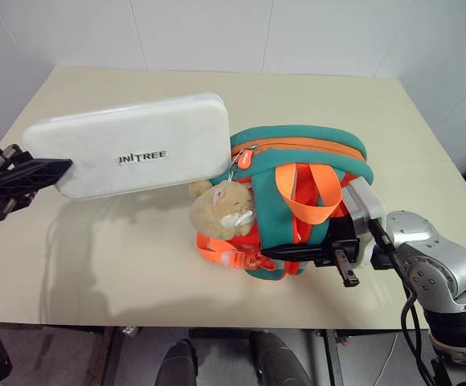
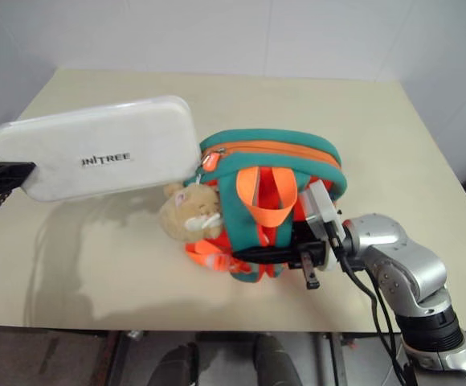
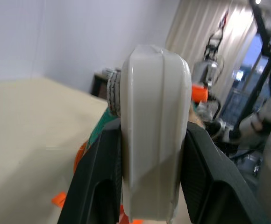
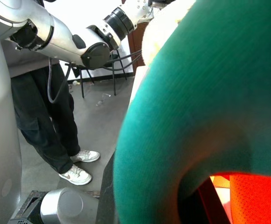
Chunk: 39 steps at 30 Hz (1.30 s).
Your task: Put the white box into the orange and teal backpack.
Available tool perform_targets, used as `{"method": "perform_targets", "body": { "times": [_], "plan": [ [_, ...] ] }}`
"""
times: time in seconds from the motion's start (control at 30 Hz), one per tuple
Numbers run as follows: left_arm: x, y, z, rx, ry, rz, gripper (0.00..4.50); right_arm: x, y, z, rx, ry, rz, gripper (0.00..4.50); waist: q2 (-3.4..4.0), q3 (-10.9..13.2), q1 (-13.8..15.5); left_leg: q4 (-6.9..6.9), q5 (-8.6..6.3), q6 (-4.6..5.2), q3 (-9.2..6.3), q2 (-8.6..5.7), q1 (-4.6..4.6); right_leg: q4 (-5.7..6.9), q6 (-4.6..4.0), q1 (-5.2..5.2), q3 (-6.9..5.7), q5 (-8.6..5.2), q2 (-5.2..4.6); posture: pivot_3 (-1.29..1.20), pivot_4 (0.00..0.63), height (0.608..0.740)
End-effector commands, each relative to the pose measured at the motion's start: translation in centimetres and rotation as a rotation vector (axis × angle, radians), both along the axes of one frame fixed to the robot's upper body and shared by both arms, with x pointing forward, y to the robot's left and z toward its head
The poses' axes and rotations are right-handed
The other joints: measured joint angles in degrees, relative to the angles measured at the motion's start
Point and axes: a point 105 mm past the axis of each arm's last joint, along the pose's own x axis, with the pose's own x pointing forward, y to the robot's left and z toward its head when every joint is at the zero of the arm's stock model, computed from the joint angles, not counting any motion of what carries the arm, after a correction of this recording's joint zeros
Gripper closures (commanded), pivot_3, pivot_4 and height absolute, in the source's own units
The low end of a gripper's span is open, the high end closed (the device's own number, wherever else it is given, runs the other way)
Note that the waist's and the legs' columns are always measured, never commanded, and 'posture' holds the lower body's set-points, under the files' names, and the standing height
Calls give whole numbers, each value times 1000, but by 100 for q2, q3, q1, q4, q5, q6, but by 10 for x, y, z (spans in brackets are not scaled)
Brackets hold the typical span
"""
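Observation:
The white box (image 1: 136, 145), a flat case with dark lettering, hangs in the air over the left half of the table, its lettered face upright. My left gripper (image 1: 50, 170) is shut on its left end; in the left wrist view the box's edge (image 3: 154, 130) sits clamped between the black fingers (image 3: 98, 186). The box's right corner reaches the orange and teal backpack (image 1: 301, 153), which lies on the table with its orange zipper line upward and a tan plush toy (image 1: 221, 211) at its left side. My right gripper (image 1: 317, 253) is shut on the backpack's teal padding (image 4: 196, 93) at its near edge.
The cream table (image 1: 96, 265) has bare room left of and behind the backpack. Its front edge runs just below the backpack. White walls stand behind the table. In the right wrist view a person's legs (image 4: 51, 121) stand on the floor beside the table.

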Motion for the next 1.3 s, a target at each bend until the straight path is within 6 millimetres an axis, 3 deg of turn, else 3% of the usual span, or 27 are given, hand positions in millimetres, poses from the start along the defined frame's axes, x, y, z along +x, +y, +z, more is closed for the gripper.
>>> {"method": "perform_targets", "body": {
  "times": [0.03, 0.33, 0.67, 0.8, 0.97, 1.13, 1.3],
  "plan": [
    [-2, -5, 11, 30, -85, -22, 3201, -4, 2, 8, 25, -50, 13, 4500, 0, 0, 1, 2, 0, 0, 0, 0, 0, 2, 0, 0, 0, 0, 1, 0, 150, 740],
    [8, -11, -4, 164, -71, -28, 3201, -5, 2, 7, 25, -52, 2, 4500, 0, 0, -2, 18, -1, 2, 0, 0, 0, 7, 2, 5, 1, 1, 2, 0, 150, 740],
    [34, -29, -24, 387, -90, -21, 3201, -4, 3, 7, 28, -58, -1, 4500, 0, 0, 21, 28, -1, 2, -2, 0, 1, 15, 3, 9, 1, 2, 3, 0, 150, 740],
    [50, -53, -20, 434, -108, -54, 3202, -1, 4, 7, 29, -57, -2, 4500, 0, 0, 43, 31, -1, 3, -3, -1, 1, 15, 6, 11, 1, 3, 5, 0, 150, 740],
    [76, -99, -17, 456, -152, -83, 3216, 1, 7, 7, 32, -61, 4, 4500, 0, 0, 146, 39, 0, 4, -5, -2, 3, 18, 9, 16, 0, 5, 8, 0, 150, 740],
    [86, -147, -26, 443, -140, -144, 3227, 1, 9, 7, 42, -64, -3, 4500, 0, 0, 143, 42, 0, 5, -5, -2, 2, 16, 14, 19, 3, 8, 8, 0, 150, 740],
    [97, -178, -39, 447, -105, -141, 3227, 0, 10, 6, 47, -65, -18, 4500, 1, 0, 154, 41, 0, 6, -8, -1, 4, 22, 14, 18, 4, 8, 11, 0, 150, 740]
  ]
}}
